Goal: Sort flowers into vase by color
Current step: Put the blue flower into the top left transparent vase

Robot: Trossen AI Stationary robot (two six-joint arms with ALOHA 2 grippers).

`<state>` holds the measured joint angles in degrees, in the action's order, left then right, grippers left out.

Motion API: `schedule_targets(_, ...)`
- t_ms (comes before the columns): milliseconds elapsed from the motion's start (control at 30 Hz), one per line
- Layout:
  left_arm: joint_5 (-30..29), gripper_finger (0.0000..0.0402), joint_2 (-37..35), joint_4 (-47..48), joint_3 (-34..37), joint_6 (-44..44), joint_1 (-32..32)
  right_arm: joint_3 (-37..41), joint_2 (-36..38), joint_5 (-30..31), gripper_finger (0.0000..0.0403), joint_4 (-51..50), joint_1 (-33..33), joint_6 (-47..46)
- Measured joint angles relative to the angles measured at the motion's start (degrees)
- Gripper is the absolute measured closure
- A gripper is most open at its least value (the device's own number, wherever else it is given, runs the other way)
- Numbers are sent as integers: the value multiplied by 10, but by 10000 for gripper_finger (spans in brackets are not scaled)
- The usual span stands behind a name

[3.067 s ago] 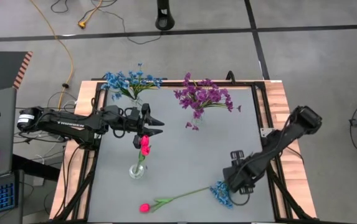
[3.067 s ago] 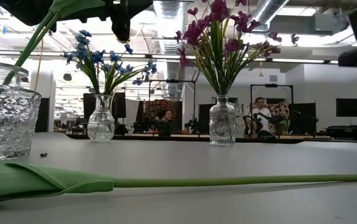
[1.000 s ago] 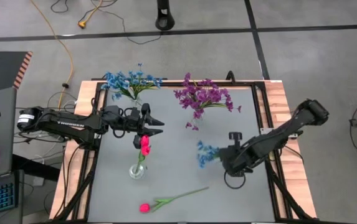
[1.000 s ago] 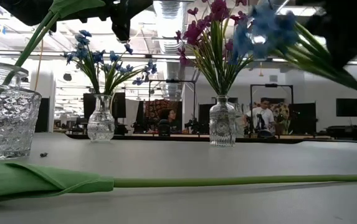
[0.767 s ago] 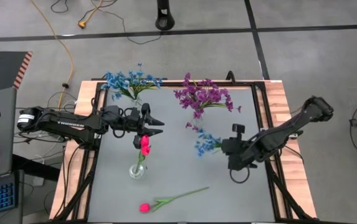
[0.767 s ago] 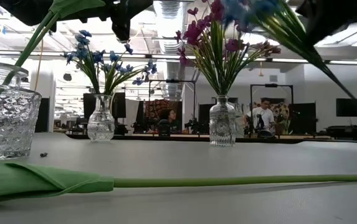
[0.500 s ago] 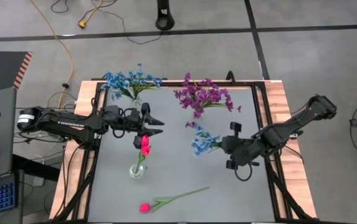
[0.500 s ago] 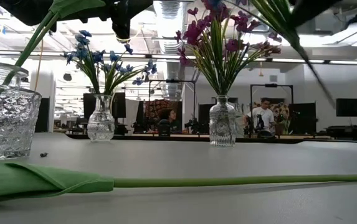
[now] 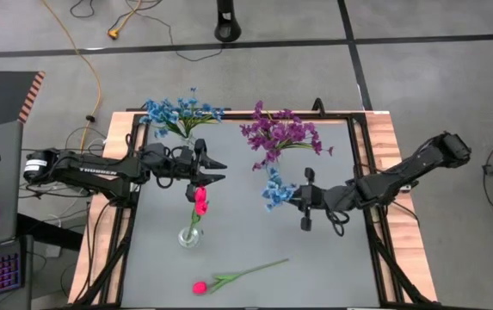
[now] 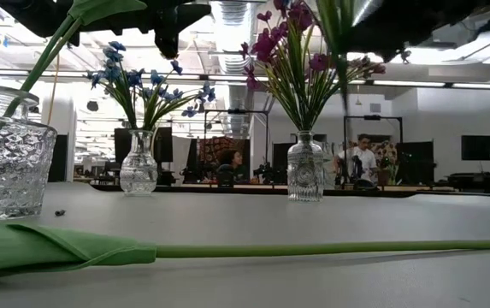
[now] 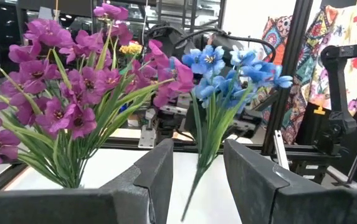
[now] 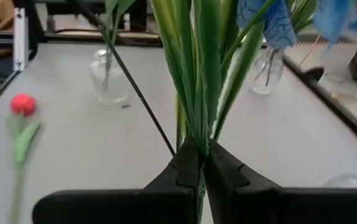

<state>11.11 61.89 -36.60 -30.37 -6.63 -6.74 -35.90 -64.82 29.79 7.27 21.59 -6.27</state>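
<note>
Taking the tulip vase (image 9: 189, 235) on the tabletop (image 9: 246, 250) as landmark: nearest us, in front of it, we see a loose tulip (image 9: 229, 279) lying flat. To its right, our right end effector (image 9: 291, 198) is clamped on a blue stem (image 9: 274, 189) held aloft. Just behind the vase our left end effector (image 9: 220, 171) hovers, fingers apart. Farthest stand the blue bunch (image 9: 179, 114) and purple bunch (image 9: 282, 136).

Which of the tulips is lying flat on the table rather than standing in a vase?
The tulip near the table's front edge, stalk flat on the mat. The other tulip stands upright in the small vase.
</note>
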Motion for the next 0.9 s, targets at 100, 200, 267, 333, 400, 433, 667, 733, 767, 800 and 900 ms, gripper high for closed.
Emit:
schedule_targets(100, 0, 272, 0, 0, 0, 0, 0, 7, -24, 0, 363, 51, -15, 26)
schedule_targets(200, -1, 272, 0, 0, 0, 0, 0, 8, -50, 0, 363, 110, -30, 53)
schedule_targets(267, -9, 272, 0, 0, 0, 0, 0, 7, -71, -2, 363, 152, -41, 68)
schedule_targets(333, -16, 272, 0, 1, 0, 0, 0, 7, -89, -17, 363, 184, -52, 80)
schedule_targets(400, -19, 272, 0, 2, 0, 0, 0, 7, -105, -38, 363, 220, -63, 83)
schedule_targets(433, -19, 272, 0, 3, 0, 0, 0, 7, -111, -48, 363, 233, -68, 83)
schedule_targets(667, -20, 272, 0, 3, 0, 0, 0, 7, -138, -74, 363, 283, -83, 85)
schedule_targets(733, -21, 272, 0, 3, 0, 0, 0, 7, -139, -74, 363, 290, -83, 98)
schedule_targets(767, -21, 272, 0, 3, 0, 0, 0, 7, -137, -74, 363, 291, -82, 109)
schedule_targets(800, -22, 272, 0, 3, 0, 0, 0, 6, -135, -74, 363, 291, -81, 116)
schedule_targets(900, -22, 272, 0, 3, 0, 0, 0, -2, -127, -74, 363, 292, -77, 124)
